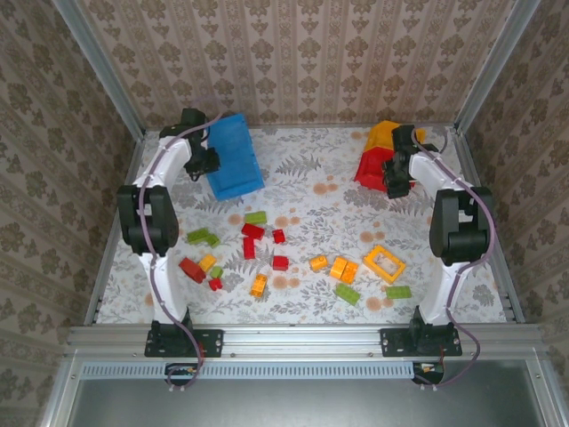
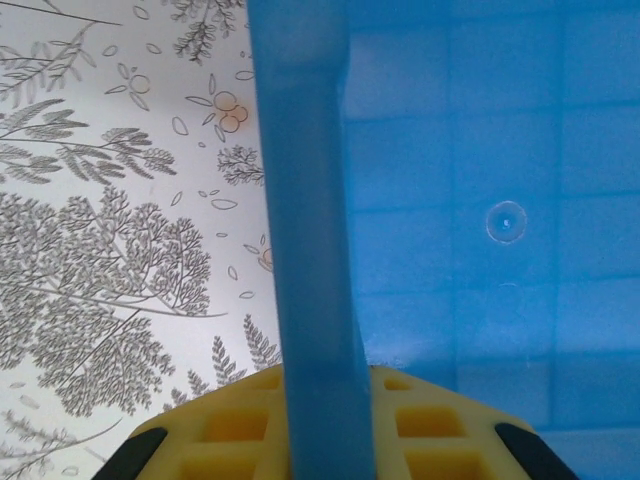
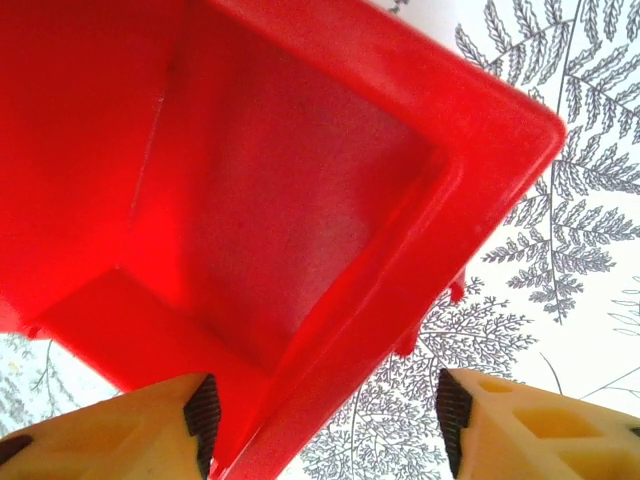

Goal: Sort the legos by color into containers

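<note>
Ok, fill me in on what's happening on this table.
Each arm is working at a bin. The left gripper is shut on the wall of the blue bin. The right gripper straddles the wall of the red bin, with its jaws open. The legos lie loose and unsorted on the table.

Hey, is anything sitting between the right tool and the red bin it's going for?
Nothing visible is in the way. The right tool straddles the wall of the red bin, one finger inside and the other outside, clear of the wall.
</note>
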{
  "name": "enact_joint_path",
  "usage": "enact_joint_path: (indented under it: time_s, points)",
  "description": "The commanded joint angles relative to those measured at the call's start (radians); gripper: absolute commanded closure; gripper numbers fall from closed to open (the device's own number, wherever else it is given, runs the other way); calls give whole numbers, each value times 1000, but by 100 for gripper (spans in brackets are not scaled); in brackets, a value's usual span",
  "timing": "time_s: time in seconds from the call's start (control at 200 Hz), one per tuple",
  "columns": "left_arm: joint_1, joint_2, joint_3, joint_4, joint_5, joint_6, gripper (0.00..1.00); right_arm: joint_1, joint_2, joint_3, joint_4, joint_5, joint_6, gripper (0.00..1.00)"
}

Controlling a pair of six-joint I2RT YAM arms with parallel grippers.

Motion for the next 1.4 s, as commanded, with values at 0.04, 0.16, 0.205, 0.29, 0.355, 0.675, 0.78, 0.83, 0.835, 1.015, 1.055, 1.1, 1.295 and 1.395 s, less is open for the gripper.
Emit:
enact_joint_path:
  time_s: [0.04,0.16,0.205,0.29,0.355,0.675,0.78,0.83,0.835,1.015,1.055,1.1,1.295,1.395]
  points:
    - [3,27,61,-4,54,30,100,0,38,18,-56,-11,-22,48]
    - [3,23,63,2,57,31,100,-3,32,9,-79,19,-76,58]
    - [3,23,66,2,62,32,100,-5,27,4,-79,27,-103,63]
    - [3,22,72,2,70,35,100,-10,18,8,-91,51,-179,76]
    - [2,19,72,1,74,36,100,-10,6,12,-104,78,-260,85]
    - [-14,4,70,-10,117,89,100,-1,-101,-56,18,-53,-977,98]
    - [-30,4,72,-25,119,123,100,17,-109,-51,4,-125,-1162,99]
    - [-37,4,71,-32,119,139,100,26,-105,-42,-7,-153,-1225,100]
    - [-37,4,71,-33,118,140,100,26,-105,-40,-8,-154,-1230,100]
    - [-75,22,93,-77,71,189,100,53,-36,49,-54,-213,-1358,100]
    - [-83,28,101,-87,53,190,100,55,-13,70,-51,-229,-1366,100]
    - [-90,36,111,-95,35,184,100,55,14,101,-56,-240,-1371,100]
    - [-109,74,163,-131,-25,142,100,55,124,241,-110,-246,-1370,100]
    - [-117,97,187,-151,-47,113,100,55,173,295,-134,-244,-1364,100]
